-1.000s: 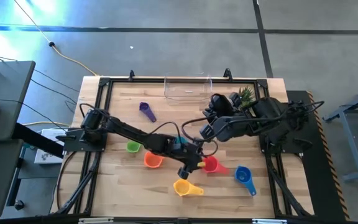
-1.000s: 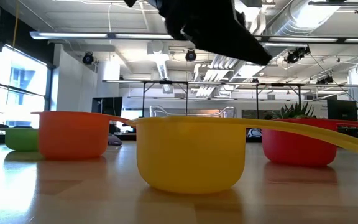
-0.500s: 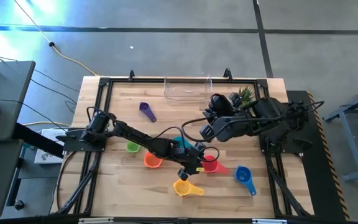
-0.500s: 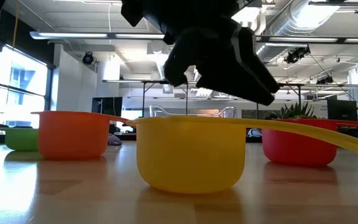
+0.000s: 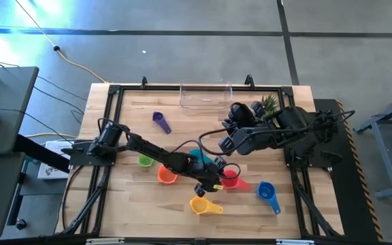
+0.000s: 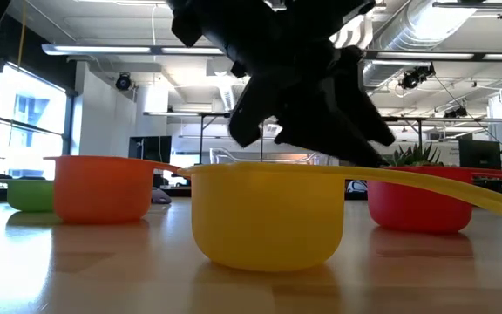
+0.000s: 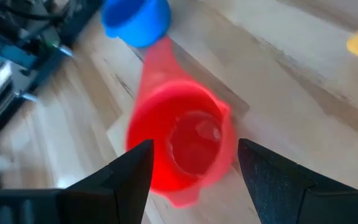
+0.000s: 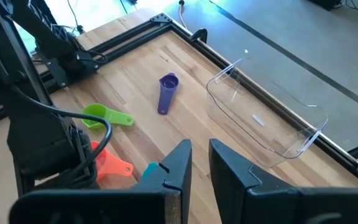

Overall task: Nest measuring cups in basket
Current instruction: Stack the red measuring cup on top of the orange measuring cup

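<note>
Seven cups rest on the table on their bases. In the high view they are purple [image 5: 160, 122], green [image 5: 145, 161], orange [image 5: 167, 175], yellow [image 5: 203, 204], red [image 5: 231, 180] and blue [image 5: 267, 192], plus teal [image 5: 197, 154], half hidden under my left arm. The clear basket [image 5: 206, 99] stands at the far edge. My left gripper [image 7: 194, 149] is open and hangs low over the red cup [image 7: 182, 143], one finger on either side of its bowl. My right gripper [image 8: 199, 149] is shut and waits high above the table's middle.
A small potted plant [image 5: 267, 105] stands right of the basket, under my right arm. The yellow cup [image 6: 268, 218] sits just near-side of my left gripper [image 6: 312, 122], and the blue cup [image 7: 135, 18] lies past the red cup's handle. Bare wood lies between the purple cup and the basket.
My left gripper has come down over the red cup, dropping into the low view behind the yellow cup, with its fingers still apart. No cup has moved.
</note>
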{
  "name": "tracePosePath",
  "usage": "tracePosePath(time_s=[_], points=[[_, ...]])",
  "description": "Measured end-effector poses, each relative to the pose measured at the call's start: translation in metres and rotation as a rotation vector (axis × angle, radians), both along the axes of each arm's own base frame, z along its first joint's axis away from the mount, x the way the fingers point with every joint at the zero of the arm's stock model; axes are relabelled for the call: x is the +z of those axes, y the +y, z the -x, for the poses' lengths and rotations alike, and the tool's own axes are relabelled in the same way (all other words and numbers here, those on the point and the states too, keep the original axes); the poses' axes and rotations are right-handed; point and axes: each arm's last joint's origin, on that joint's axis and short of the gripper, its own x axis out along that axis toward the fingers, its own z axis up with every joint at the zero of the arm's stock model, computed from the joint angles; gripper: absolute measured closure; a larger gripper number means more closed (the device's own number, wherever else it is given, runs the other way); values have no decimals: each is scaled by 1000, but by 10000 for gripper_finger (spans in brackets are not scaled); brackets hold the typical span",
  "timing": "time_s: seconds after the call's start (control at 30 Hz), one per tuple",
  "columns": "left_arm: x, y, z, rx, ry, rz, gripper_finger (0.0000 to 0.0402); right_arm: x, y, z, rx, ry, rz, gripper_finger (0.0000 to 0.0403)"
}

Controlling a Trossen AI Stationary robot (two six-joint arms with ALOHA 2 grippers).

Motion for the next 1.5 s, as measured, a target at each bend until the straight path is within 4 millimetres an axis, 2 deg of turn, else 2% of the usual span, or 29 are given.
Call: tracePosePath(time_s=[0.37,0.63,0.73,1.13,1.5], points=[[-11,-3,-1,-11,14,0,188,0,0,0,0,0,0,355],[-8,-2,-4,-18,-21,19,238,0,0,0,-1,0,0,355],[-13,0,-5,-27,-11,28,254,0,0,0,-1,-1,0,355],[-17,0,-6,1,-5,22,287,0,0,0,-15,-8,-13,355],[-19,0,-6,-7,9,47,356,0,0,0,-14,-8,-13,355]])
